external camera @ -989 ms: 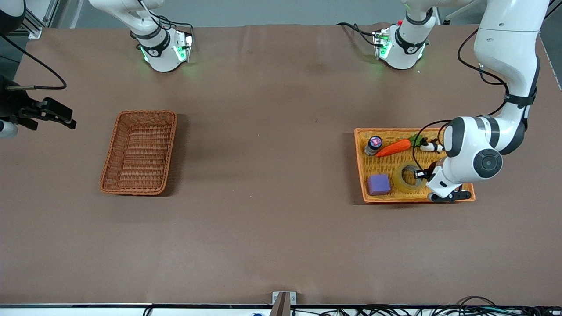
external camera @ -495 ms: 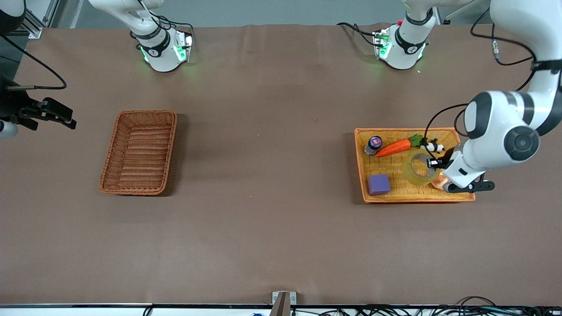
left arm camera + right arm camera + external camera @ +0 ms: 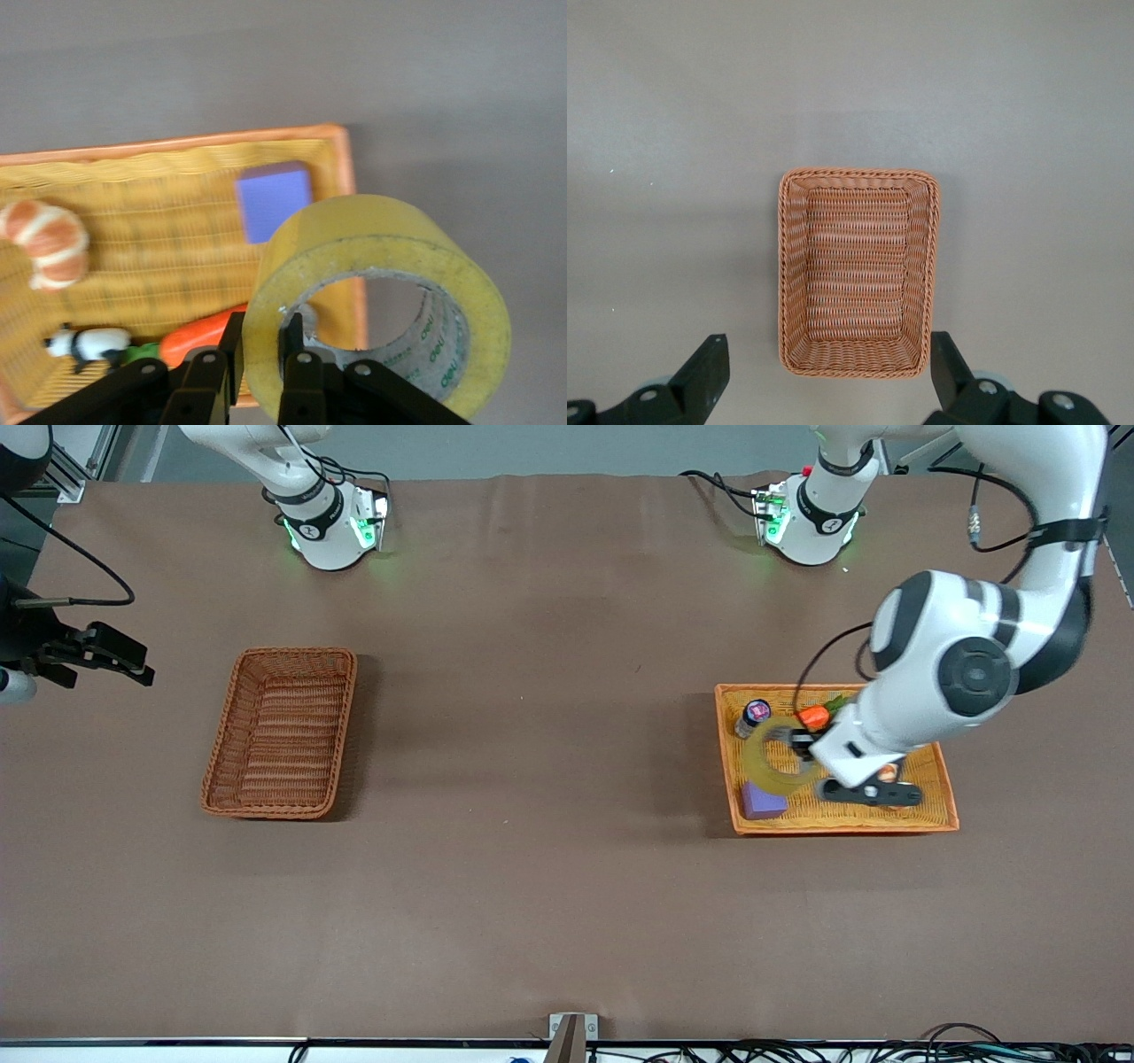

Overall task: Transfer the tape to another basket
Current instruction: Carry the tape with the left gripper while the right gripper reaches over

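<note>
The tape point(image 3: 767, 765), a translucent yellowish ring, hangs in the air in my left gripper point(image 3: 802, 746), over the orange tray point(image 3: 842, 828) and above the purple cube point(image 3: 760, 802). In the left wrist view my left gripper point(image 3: 263, 323) is shut on the wall of the tape point(image 3: 381, 292), one finger inside the ring and one outside. The reddish-brown basket point(image 3: 279, 731) stands empty toward the right arm's end of the table. My right gripper point(image 3: 93, 657) waits open, high over that end; its view shows the basket point(image 3: 855, 274) below the right gripper point(image 3: 828, 363).
The orange tray point(image 3: 177, 142) also holds a carrot point(image 3: 813, 716), a small bottle point(image 3: 754, 716), a croissant point(image 3: 49, 243), a panda figure point(image 3: 89, 341) and the purple cube point(image 3: 275, 199). Bare brown tabletop lies between tray and basket.
My left gripper has lifted the tape off the tray floor and carried it toward the right arm's end, now above the purple cube. The right arm has not moved.
</note>
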Tool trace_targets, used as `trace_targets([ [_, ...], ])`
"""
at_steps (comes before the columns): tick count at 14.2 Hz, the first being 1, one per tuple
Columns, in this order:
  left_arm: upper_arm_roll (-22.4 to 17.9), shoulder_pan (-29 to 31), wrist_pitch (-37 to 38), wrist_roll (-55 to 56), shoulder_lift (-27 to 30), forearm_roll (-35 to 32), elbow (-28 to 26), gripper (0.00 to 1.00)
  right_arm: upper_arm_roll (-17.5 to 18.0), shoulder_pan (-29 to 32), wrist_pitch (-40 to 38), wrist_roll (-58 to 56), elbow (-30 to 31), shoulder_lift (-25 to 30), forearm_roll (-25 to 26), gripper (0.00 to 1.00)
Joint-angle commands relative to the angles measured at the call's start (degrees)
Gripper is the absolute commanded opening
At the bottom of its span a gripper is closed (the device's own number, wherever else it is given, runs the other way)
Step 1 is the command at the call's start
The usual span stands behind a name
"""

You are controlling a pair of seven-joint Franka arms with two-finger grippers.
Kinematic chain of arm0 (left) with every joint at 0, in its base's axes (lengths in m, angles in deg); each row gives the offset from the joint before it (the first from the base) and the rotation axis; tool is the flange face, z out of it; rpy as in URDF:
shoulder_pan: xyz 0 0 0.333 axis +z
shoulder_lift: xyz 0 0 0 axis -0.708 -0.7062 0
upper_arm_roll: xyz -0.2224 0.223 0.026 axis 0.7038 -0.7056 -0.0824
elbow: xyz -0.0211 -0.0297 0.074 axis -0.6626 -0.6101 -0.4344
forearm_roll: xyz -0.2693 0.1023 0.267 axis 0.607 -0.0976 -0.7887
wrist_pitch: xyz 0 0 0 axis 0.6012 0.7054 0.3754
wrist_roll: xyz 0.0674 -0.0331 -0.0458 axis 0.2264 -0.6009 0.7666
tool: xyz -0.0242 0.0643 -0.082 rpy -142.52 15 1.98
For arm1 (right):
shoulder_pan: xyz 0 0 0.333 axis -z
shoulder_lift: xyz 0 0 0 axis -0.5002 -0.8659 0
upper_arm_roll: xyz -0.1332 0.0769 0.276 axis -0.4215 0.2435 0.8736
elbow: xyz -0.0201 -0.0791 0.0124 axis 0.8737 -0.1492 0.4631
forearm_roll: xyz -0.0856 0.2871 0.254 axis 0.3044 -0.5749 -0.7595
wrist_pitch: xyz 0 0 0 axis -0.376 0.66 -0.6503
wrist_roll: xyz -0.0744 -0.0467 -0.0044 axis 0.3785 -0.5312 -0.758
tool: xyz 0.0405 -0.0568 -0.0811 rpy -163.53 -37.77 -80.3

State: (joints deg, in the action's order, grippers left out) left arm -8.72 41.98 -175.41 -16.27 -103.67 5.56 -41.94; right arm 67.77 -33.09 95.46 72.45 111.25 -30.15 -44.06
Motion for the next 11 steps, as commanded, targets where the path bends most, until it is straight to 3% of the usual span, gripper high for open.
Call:
trace_targets([
  [1,4.66,-0.77,1.6,3.99,-4.97,-0.61,6.13,0.01,0.43,0.61,0.26,-0.7,0.92,0.67,-0.35,1.0],
  [4,8.79,-4.1,1.51,11.63,-9.63,-0.61,11.14,0.01,0.43,0.7,0.26,-0.61,0.93,0.67,-0.35,1.0],
  [7,15.81,-4.82,0.11,18.14,-15.68,-0.7,17.02,0.01,0.43,0.7,0.26,-0.61,0.93,0.58,-0.35,1.0],
  [11,14.7,-13.49,-4.81,21.05,-21.23,-2.8,20.72,0.01,0.43,0.7,0.35,-0.61,1.01,0.58,-0.35,1.0],
])
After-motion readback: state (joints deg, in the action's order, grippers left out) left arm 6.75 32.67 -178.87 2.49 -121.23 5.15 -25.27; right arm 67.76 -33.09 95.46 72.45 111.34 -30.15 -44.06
